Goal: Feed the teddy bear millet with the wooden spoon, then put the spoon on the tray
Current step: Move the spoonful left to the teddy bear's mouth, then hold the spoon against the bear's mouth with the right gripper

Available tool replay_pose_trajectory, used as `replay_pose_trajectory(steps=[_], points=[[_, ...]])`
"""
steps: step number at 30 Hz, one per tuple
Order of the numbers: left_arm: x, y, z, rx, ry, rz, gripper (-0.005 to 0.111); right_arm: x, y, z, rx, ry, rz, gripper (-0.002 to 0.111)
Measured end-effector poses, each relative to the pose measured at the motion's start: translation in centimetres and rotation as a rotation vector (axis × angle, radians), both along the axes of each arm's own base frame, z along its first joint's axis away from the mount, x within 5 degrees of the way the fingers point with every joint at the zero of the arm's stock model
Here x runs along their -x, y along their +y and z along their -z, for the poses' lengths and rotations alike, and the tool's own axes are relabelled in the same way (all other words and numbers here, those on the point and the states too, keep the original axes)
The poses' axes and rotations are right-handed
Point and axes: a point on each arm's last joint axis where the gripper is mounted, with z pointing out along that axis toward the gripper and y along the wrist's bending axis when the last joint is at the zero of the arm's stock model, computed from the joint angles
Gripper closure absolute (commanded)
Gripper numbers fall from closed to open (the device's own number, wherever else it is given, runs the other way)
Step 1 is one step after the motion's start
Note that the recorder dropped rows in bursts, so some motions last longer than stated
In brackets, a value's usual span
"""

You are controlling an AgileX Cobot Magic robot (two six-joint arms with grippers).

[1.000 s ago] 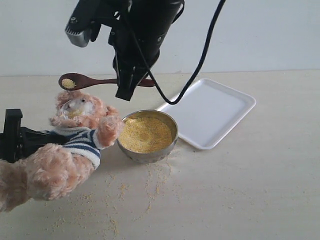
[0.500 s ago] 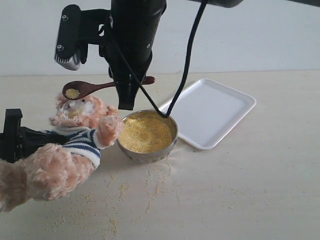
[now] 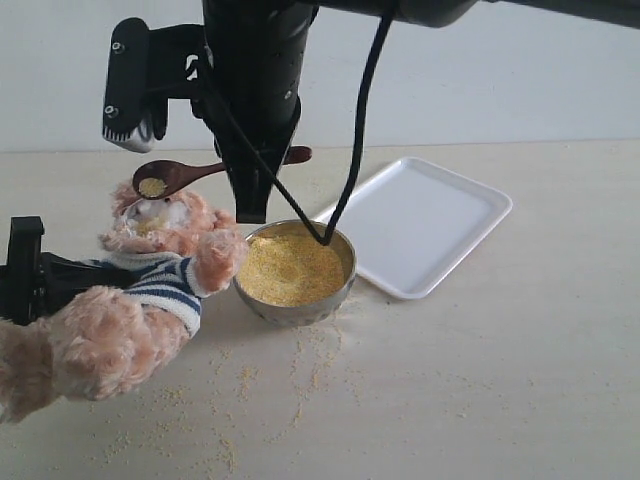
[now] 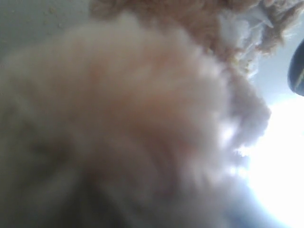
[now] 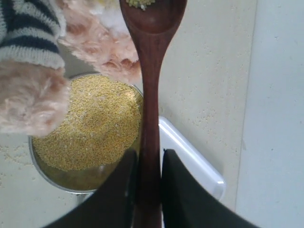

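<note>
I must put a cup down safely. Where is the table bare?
Bare: the table in front of the tray, right of the steel bowl in the exterior view; the tray is empty. Crowded: around the teddy bear and bowl, with spilled millet before them and the right tool holding the wooden spoon above.

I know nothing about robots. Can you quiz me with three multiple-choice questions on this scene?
1. What colour is the tray? A white; B blue; C green.
2. Where is the wooden spoon's scoop? A lying on the tray; B above the teddy bear's face; C under the bear's arm.
3. What is the right gripper doing? A hanging open; B holding the bear; C clamped on the spoon's handle.
Answers: 1 A, plainly white; 2 B, the scoop with millet hovers over the muzzle; 3 C, both fingers pinch the handle.
</note>
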Motion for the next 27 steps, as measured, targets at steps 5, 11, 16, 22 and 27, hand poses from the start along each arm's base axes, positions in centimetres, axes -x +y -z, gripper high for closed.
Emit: replay_pose_trajectory(steps=[5, 11, 16, 22, 27], points=[[0.0, 0.0, 0.0, 0.000, 0.000, 0.000, 0.102, -0.3, -0.1, -0.1, 0.017, -0.034, 0.001, 0.109], [0.0, 0.0, 0.0, 0.000, 0.000, 0.000, 0.102, 1.3, 1.4, 0.9, 0.086, -0.144, -0.064, 0.109], [0.0, 0.0, 0.0, 0.000, 0.000, 0.000, 0.102, 1.4, 1.4, 2.4, 0.119, -0.173, -0.062, 0.109], [0.0, 0.0, 0.0, 0.000, 0.000, 0.000, 0.102, 1.6, 1.8, 2.0, 0.140, -0.269, -0.067, 0.109], [0.0, 0.0, 0.0, 0.000, 0.000, 0.000, 0.102, 2.4, 2.6, 1.8, 0.135, -0.293, -0.095, 0.109]])
